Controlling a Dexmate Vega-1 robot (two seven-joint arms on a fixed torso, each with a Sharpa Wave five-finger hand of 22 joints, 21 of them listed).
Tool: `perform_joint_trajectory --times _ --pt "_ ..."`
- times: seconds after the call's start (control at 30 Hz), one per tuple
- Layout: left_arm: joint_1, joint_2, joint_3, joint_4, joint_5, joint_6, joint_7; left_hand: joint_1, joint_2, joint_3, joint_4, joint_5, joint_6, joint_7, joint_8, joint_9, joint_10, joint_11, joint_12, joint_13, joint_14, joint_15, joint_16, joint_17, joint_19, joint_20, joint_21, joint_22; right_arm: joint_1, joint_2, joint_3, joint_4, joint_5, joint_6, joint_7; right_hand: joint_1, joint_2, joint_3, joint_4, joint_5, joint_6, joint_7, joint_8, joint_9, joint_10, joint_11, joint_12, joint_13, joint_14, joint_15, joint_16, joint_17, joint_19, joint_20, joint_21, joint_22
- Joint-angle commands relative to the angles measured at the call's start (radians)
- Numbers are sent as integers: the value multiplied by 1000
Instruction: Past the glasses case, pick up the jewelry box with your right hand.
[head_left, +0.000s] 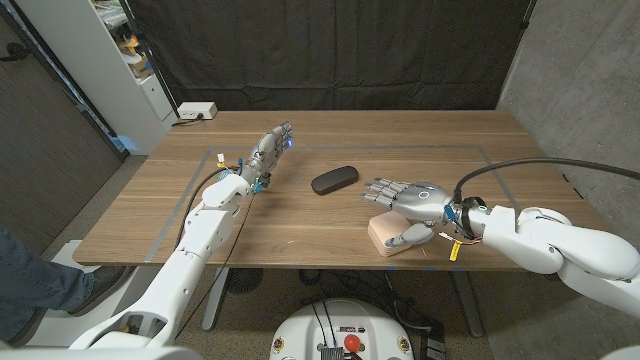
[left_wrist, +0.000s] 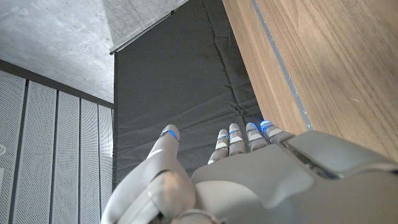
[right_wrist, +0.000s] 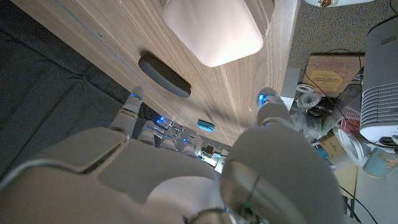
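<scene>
The pale pink jewelry box (head_left: 384, 234) sits near the table's front edge, right of centre. My right hand (head_left: 410, 199) hovers just behind and over it, fingers spread toward the left and the thumb down beside the box's right side; nothing is gripped. The black glasses case (head_left: 334, 180) lies a short way beyond the fingertips toward the table's middle. In the right wrist view the jewelry box (right_wrist: 214, 31) and glasses case (right_wrist: 165, 76) lie ahead of my right hand (right_wrist: 186, 174). My left hand (head_left: 271, 149) is far left with straight fingers, holding nothing; the left wrist view shows that left hand (left_wrist: 249, 174) too.
Blue tape marks a rectangle on the wooden table (head_left: 420, 140). A white power strip (head_left: 197, 111) lies on the table's far left corner, by a shelf unit (head_left: 120, 60). A person's leg (head_left: 30, 285) shows at the left. A black curtain hangs behind.
</scene>
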Motion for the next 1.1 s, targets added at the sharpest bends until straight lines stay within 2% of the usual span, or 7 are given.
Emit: perform_joint_trajectory --times 0.03,0.7,0.93,1.1 --pt "-11 -5 6 10 7 9 5 4 4 10 -1 -2 0 -2 4 3 -1 2 8 5 0 7 5 3 -5 6 4 4 31 -57 -39 19 5 -30 12 3 -8 -5 0 6 -3 -8 5 3 -9 3 5 6 -4 4 8 2 -5 5 0 4" --pt "-19 -7 11 16 15 25 12 8 7 13 -3 -2 -1 -1 4 3 -1 2 9 6 0 8 5 3 -6 8 4 4 96 -109 -132 49 38 -57 13 9 -4 -15 1 13 1 -15 8 3 -5 4 12 6 5 1 16 2 -2 4 4 5" --pt "-23 -7 12 21 16 26 9 10 9 15 -3 -2 -2 -2 4 3 -1 1 9 6 1 9 5 3 -6 9 4 4 121 -120 -172 54 33 -61 5 13 0 -22 2 18 15 -41 14 2 0 3 17 6 10 5 20 2 5 4 8 6" --pt "-25 -8 13 26 17 26 7 12 10 16 -4 -2 -3 -2 4 3 -3 0 8 6 0 9 5 3 -7 10 4 4 141 -130 -194 60 37 -64 9 14 1 -23 2 20 17 -41 14 2 1 3 17 6 10 2 21 1 6 4 9 6"
